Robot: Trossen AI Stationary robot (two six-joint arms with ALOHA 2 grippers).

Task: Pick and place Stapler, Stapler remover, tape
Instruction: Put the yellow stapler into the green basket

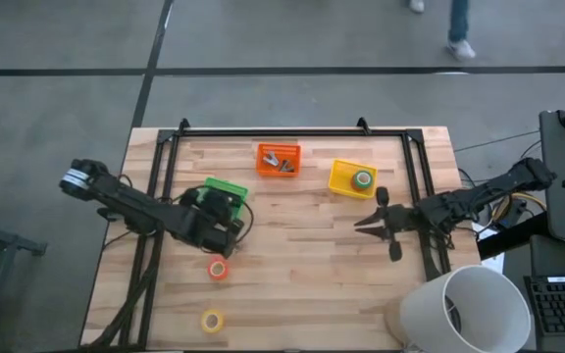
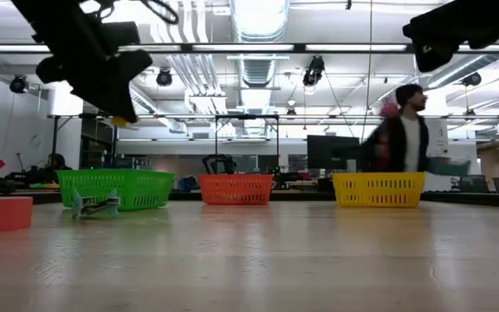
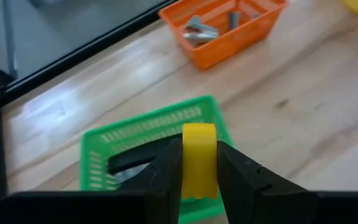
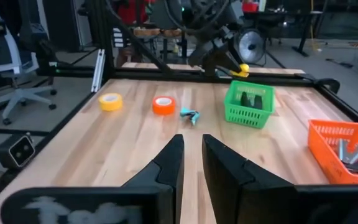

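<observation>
My left gripper (image 3: 199, 180) hangs over the green basket (image 3: 160, 134) and is shut on a yellow tape roll (image 3: 199, 155). A black stapler (image 3: 128, 163) lies inside that basket. Seen from the right wrist, the same roll (image 4: 243, 69) sits above the green basket (image 4: 248, 103). On the table lie a red tape roll (image 1: 219, 269), another yellow roll (image 1: 211, 320) and a staple remover (image 4: 190, 114). The orange basket (image 1: 278, 159) holds staple removers. The yellow basket (image 1: 352, 177) holds a green roll (image 1: 363, 178). My right gripper (image 1: 363, 223) waits, nearly shut, above the table's right part. My left gripper pinches the yellow tape roll between its two fingers, which press on the roll's flat sides (image 3: 199, 163). The roll stands on edge, its curved band (image 3: 199, 134) rising past the fingertips. It is lifted clear, above the green basket.
The three baskets stand in a row along the far side, inside a black frame (image 1: 292, 130). A white bucket (image 1: 464, 309) stands on the table's near right corner. A person (image 2: 403, 130) walks in the room behind. Bare wood lies between the arms.
</observation>
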